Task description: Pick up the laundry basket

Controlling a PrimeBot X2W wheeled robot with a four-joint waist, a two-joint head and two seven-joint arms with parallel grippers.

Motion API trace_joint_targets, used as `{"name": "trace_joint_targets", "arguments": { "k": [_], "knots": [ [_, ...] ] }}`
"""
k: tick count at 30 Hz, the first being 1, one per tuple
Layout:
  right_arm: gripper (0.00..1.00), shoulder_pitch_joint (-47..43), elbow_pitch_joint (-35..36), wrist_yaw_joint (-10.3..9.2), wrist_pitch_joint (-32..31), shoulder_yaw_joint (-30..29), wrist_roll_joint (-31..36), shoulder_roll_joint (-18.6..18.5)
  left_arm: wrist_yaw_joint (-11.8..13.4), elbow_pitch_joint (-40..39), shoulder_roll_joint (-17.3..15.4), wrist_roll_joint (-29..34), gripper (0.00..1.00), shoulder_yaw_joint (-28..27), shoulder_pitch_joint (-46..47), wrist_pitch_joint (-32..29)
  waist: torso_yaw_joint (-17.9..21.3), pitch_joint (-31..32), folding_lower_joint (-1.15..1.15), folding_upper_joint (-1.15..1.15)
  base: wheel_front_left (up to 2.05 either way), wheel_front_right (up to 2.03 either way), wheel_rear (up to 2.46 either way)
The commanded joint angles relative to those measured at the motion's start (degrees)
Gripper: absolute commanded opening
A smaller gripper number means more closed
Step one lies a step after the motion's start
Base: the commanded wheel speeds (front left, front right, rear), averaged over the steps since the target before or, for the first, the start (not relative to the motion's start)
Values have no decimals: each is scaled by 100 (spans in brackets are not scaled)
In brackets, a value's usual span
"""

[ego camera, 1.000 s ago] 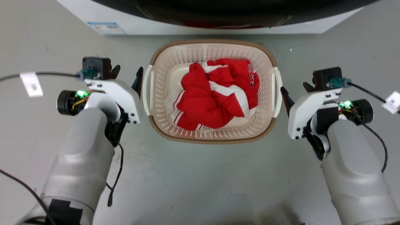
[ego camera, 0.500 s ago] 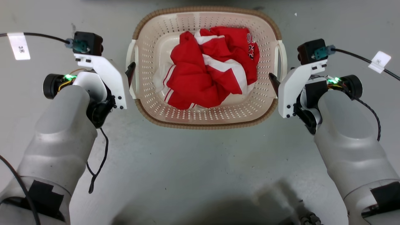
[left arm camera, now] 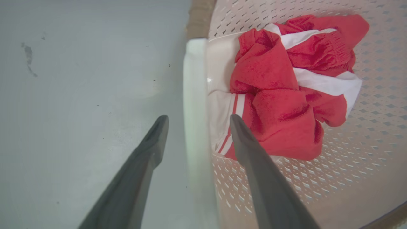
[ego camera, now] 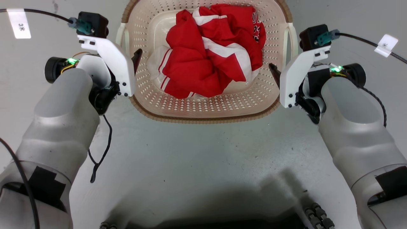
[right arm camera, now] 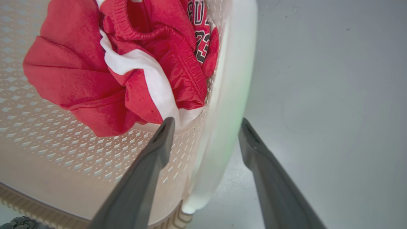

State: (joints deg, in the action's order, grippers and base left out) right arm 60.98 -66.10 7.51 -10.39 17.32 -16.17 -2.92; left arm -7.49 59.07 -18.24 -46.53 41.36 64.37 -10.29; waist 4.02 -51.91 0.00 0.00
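The basket (ego camera: 203,118) sits on the floor (ego camera: 203,165) between my arms, with red clothes (ego camera: 206,60) heaped inside. My left pincer (left arm camera: 197,118) is spread astride the left handle (left arm camera: 194,89), and my right pincer (right arm camera: 206,121) is spread astride the right handle (right arm camera: 233,73). Each has one finger inside the basket and one over bare floor. The wrist views show these gaps; from the head, my wrists cover them.

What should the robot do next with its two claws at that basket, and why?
Probably shut both claws. The left claw is open with one finger on each side of the left handle of the laundry basket, and the right claw straddles the right handle the same way. Neither grips yet, so closing should come before any lift.
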Motion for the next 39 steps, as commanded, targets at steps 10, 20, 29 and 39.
{"name": "trace_joint_targets", "arguments": {
  "k": [10, 20, 29, 39],
  "knots": [
    [0, 250, -143, 6, 70, 586, -783, 13, -7, 171, 96, -462, 0, 436, 264, -126, 72, -113, 0, 0, 0, 0, 0],
    [0, 306, -336, 7, 81, 1042, -1234, 35, -10, 244, 130, -866, 0, 850, 201, -325, 60, 115, 0, 0, 0, 0, 0],
    [0, 110, -545, 7, -615, 1336, -1589, 44, -24, 274, 279, -1418, 0, 1146, -67, -996, -46, 912, 0, 0, 0, 0, 0],
    [0, -236, -648, 11, -1704, 1551, -2027, 66, -34, 228, 417, -2021, 0, 1337, -437, -1811, -141, 2077, 0, 0, 0, 0, 0]
  ]
}}
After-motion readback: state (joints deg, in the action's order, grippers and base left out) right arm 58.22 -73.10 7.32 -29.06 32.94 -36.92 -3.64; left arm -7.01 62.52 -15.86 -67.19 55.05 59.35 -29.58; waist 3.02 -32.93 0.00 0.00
